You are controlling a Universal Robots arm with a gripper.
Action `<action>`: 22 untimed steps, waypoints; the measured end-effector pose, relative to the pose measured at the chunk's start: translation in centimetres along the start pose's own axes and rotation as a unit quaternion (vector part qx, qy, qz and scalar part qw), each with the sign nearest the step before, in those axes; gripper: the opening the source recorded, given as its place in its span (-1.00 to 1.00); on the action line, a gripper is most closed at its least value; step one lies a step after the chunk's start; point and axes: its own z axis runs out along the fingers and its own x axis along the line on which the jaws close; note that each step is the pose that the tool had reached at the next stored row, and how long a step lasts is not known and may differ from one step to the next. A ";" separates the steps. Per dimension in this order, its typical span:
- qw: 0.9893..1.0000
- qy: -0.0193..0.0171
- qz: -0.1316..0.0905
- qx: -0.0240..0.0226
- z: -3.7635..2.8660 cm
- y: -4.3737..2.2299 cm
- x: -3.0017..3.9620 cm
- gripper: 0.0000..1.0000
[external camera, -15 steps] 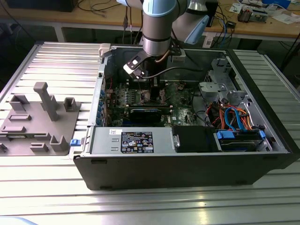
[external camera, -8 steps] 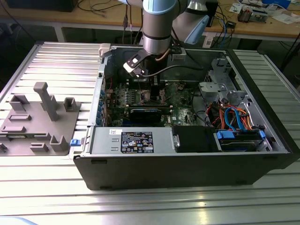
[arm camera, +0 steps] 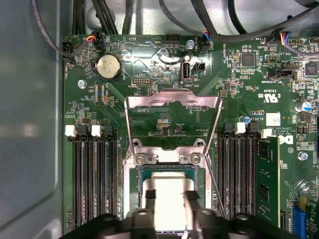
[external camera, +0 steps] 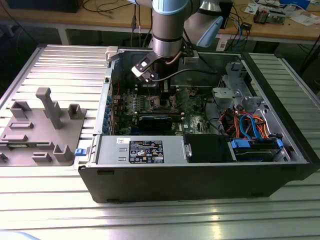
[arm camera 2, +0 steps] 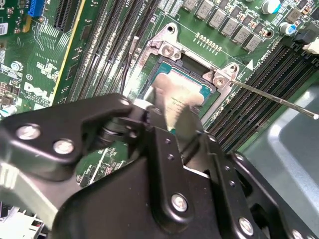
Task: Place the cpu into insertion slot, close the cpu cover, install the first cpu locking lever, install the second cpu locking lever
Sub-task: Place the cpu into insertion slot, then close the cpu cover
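The cpu point(arm camera: 170, 188), a square chip with a dull silver top, lies flat in the insertion slot point(arm camera: 140, 185) on the green motherboard; it also shows in the second wrist view point(arm camera 2: 185, 88). My gripper point(arm camera: 170, 199) reaches down over it, one dark finger point(arm camera: 149, 201) at each side edge of its metal top, shut on it. The cpu cover point(arm camera: 172, 101), a thin silvery frame, stands swung open beyond the slot. A thin wire locking lever point(arm camera 2: 271, 98) sticks out raised beside the socket. In the exterior view the gripper point(external camera: 159, 96) is inside the open computer case.
Rows of black memory slots point(arm camera: 94, 184) flank the socket on both sides. A long black card point(external camera: 157, 120), the power supply point(external camera: 140, 150) and a drive bay with blue and orange cables point(external camera: 255, 130) fill the case. A grey fixture plate point(external camera: 42, 125) lies on the exterior view's left.
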 end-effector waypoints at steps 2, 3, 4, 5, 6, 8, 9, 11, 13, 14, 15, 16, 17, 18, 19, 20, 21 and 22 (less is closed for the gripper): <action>1.000 0.000 0.000 0.000 0.00 0.00 0.00 -0.41; 1.000 0.000 0.000 0.000 0.00 0.00 0.00 -0.53; 1.000 0.000 0.000 0.000 0.00 0.00 0.00 -0.65; 1.000 0.000 0.000 0.000 0.00 0.00 0.00 -0.77; 1.000 0.000 0.000 0.000 0.00 0.00 0.00 -0.79; 1.000 0.000 0.000 0.000 0.00 0.00 0.00 -0.79; 1.000 0.000 0.000 0.000 0.00 0.00 0.00 -0.79; 1.000 0.000 0.000 0.000 0.00 0.00 0.00 -0.79; 1.000 0.000 0.000 0.000 0.00 0.00 0.00 -0.79; 1.000 0.000 0.000 0.000 0.00 0.00 0.00 -0.79; 1.000 0.000 0.000 0.000 0.00 0.00 0.00 -0.79; 1.000 0.000 0.000 0.000 0.00 0.00 0.00 -0.79; 1.000 0.000 0.000 0.000 0.00 0.00 0.00 -0.79; 1.000 0.000 0.000 0.000 0.00 0.00 0.00 -0.79; 1.000 0.000 0.000 0.000 -0.01 0.00 0.00 -0.79; 1.000 0.000 0.000 0.000 -0.03 0.01 0.01 -0.79; 1.000 0.000 0.000 0.000 -0.11 0.00 -0.01 -0.79; 1.000 0.000 0.000 0.000 -0.16 0.00 -0.01 -0.79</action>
